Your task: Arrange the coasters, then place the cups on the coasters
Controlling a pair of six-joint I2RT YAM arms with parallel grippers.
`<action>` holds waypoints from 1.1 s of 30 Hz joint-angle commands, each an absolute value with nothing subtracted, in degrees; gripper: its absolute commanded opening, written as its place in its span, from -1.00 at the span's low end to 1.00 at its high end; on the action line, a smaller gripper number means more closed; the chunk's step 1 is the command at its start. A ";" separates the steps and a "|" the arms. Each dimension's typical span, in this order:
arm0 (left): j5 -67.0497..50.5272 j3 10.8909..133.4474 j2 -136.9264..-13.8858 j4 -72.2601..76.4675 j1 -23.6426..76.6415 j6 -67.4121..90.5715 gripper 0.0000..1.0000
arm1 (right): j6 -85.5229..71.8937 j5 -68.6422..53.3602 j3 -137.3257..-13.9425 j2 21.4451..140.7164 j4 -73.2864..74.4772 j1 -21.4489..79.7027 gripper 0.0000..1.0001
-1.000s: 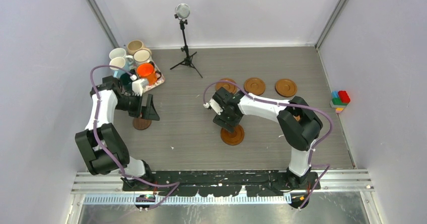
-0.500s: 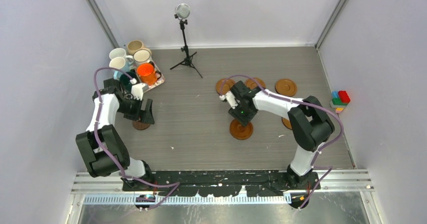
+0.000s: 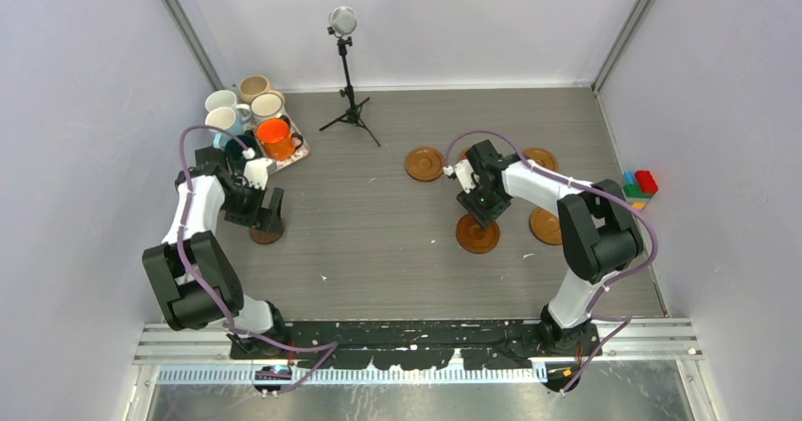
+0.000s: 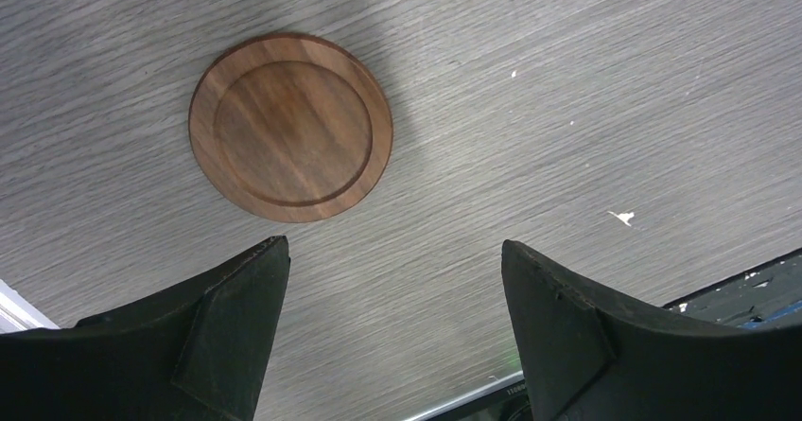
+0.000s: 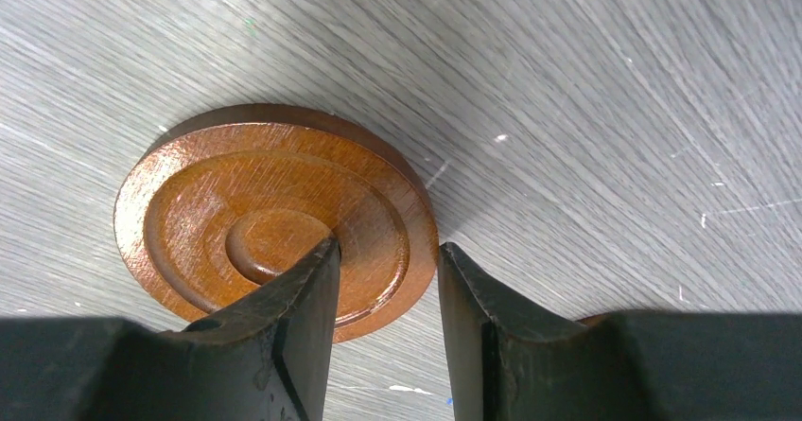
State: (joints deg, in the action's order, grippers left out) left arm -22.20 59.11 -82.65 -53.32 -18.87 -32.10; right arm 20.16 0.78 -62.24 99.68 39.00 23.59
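Right hand: your right gripper (image 5: 383, 260) is narrowed on the rim of the round orange-brown wooden coaster with concentric rings (image 5: 274, 222). One finger lies on its face, the other outside its edge.
Where it is: right of centre on the grey wood-grain table (image 3: 359, 222), near a second brown wooden coaster (image 3: 546, 225).
Left hand: your left gripper (image 4: 392, 251) stands wide and empty above the smaller dark-brown round wooden coaster (image 4: 291, 126).
Handling: expect a light, stiff, hard disc. Its smooth finish may let it pivot in an edge pinch.
Hold: take it across the rim, seated deep between the fingers.
Cups: the cluster of handled mugs (image 3: 268, 106) sits on the rectangular tray (image 3: 291, 160), far left. They are likely heavier and breakable.
Writing: no brand, label or lettering can be read.
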 commanded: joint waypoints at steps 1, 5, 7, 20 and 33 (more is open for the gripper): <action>-20.06 60.86 -84.06 -51.51 -19.15 -34.50 0.69 | 22.89 2.95 -60.56 98.79 40.18 21.36 -0.08; -19.09 61.18 -85.95 -50.83 -19.16 -35.72 0.66 | 22.70 3.04 -61.11 98.87 40.17 21.22 -0.08; -18.37 61.10 -86.76 -49.78 -19.15 -36.20 0.66 | 22.47 2.94 -61.60 99.08 40.17 21.18 -0.09; -19.04 60.94 -93.78 -46.78 -17.43 -38.41 0.42 | 20.49 0.80 -63.74 100.73 40.63 19.81 -0.08; -16.34 61.21 -100.29 -41.50 -14.25 -38.25 0.21 | 20.17 1.01 -64.50 100.80 41.13 19.55 -0.08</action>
